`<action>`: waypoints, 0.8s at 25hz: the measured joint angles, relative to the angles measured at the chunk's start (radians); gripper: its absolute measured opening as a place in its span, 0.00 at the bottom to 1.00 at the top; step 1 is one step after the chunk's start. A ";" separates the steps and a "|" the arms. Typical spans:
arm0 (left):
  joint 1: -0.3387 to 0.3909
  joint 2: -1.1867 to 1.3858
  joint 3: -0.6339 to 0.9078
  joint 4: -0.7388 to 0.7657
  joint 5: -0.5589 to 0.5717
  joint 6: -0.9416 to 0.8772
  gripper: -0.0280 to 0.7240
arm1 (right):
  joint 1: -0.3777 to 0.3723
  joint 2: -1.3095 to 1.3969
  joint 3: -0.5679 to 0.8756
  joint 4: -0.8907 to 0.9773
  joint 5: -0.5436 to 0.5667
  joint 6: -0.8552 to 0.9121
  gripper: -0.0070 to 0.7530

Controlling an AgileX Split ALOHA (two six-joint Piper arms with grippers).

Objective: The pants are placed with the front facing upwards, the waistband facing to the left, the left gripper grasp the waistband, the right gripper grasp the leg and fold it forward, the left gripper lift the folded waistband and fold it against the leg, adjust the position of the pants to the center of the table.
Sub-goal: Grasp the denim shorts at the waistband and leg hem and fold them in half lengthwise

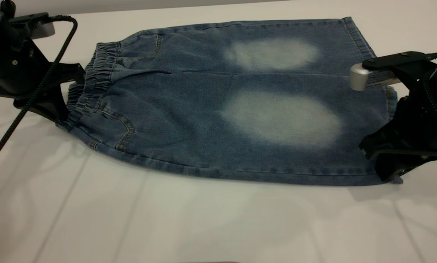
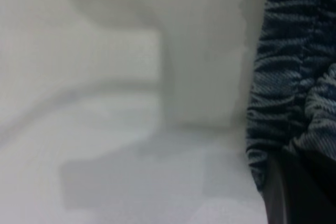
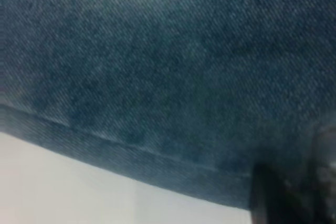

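- I count one pair of pants [image 1: 189, 109] lying on one table [image 1: 167, 226].
- The pants have one waistband [image 1: 94, 80], gathered at their narrow end.
- I count two pale faded ovals [image 1: 280, 118] on the denim, one on each leg front.
- I have two grippers here: my left gripper [image 1: 59, 98] at the waistband end, my right gripper [image 1: 390, 168] at the leg end.
- I see one braided cable [image 1: 28, 98] running from my left arm.
- One pale grey part [image 1: 368, 78] sits on my right arm.
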 joint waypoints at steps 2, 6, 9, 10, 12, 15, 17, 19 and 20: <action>0.000 0.000 0.000 0.000 0.000 0.000 0.08 | 0.000 0.000 0.000 0.000 0.002 0.000 0.06; 0.000 -0.001 0.000 0.000 0.000 0.000 0.08 | 0.000 -0.025 0.000 0.001 0.031 0.000 0.05; 0.000 -0.013 0.000 0.000 0.017 0.000 0.08 | 0.000 -0.097 0.008 0.001 0.095 0.000 0.05; 0.000 -0.023 0.000 0.000 0.029 0.000 0.08 | 0.000 -0.136 0.009 0.001 0.112 0.000 0.05; 0.000 -0.058 0.000 0.000 0.054 0.000 0.08 | 0.000 -0.213 0.008 0.001 0.142 0.000 0.05; 0.000 -0.113 0.000 0.000 0.084 0.010 0.08 | 0.000 -0.286 -0.025 0.001 0.191 0.000 0.05; 0.000 -0.146 0.000 0.000 0.088 0.016 0.08 | 0.000 -0.300 -0.063 0.001 0.207 -0.001 0.05; 0.000 -0.163 0.000 0.000 0.080 0.017 0.08 | 0.000 -0.300 -0.106 0.001 0.212 -0.004 0.05; 0.000 -0.167 0.000 0.000 0.070 0.018 0.08 | 0.000 -0.300 -0.126 -0.001 0.212 -0.005 0.05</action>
